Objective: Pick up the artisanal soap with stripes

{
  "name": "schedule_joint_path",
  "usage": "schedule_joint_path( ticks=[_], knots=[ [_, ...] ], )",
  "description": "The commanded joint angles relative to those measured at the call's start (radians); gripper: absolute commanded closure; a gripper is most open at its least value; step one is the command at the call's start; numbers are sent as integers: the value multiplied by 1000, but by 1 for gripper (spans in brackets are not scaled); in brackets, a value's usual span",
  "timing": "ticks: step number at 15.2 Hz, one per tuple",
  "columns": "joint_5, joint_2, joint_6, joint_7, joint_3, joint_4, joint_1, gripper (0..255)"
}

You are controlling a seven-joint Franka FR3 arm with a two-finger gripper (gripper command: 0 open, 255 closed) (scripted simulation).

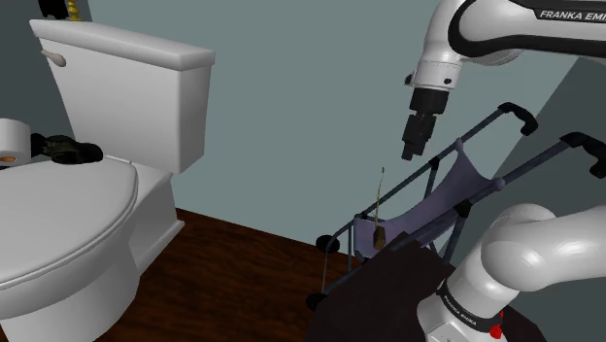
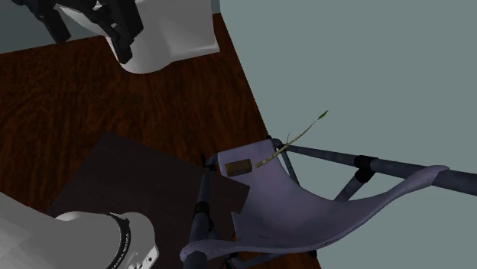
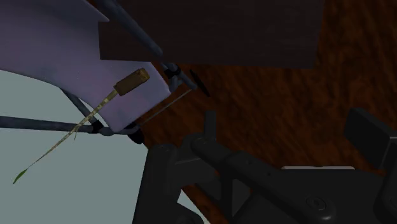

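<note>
Closest in, at the shoulder view's lower right: the dark stand (image 1: 388,291), with the white arm (image 1: 529,257) rising off it and arching over toward that view's left. Just beside the stand's far corner, on the dark wood floor (image 1: 243,272): a folding frame (image 2: 329,157) of dark tubes with black grips, carrying a lilac sling (image 2: 306,206). At the sling's low end, close to its bottom edge and nearest the stand: the soap (image 2: 238,167), a small brown block lying flat on the cloth, stripes too small to make out. Touching or just beside one end of the soap: a thin pale stalk (image 2: 294,141) with a green tip, slanting out past the sling's side edge toward the wall. Higher up, over the frame and well apart from the soap: the black gripper (image 1: 411,146), pointing down. Open or closed, impossible to tell. Behind all this: a plain grey-blue wall (image 1: 311,87). Off at the shoulder view's left: a white toilet (image 1: 126,107), lid down, with a paper roll (image 1: 12,141) and a small dark object (image 1: 68,151) beside the cistern.
</note>
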Motion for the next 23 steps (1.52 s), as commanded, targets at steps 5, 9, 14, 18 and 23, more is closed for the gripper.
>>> schedule_joint_path(
  ticks=[5,9,14,18,23],
  knots=[
    [-8,13,150,70,5,-119,-46,0],
    [-17,50,308,139,7,-222,-93,0],
    [-31,133,520,224,7,-327,-155,0],
    [-44,234,702,292,4,-390,-206,0],
    [-66,403,942,381,-5,-437,-273,0]
  ],
)
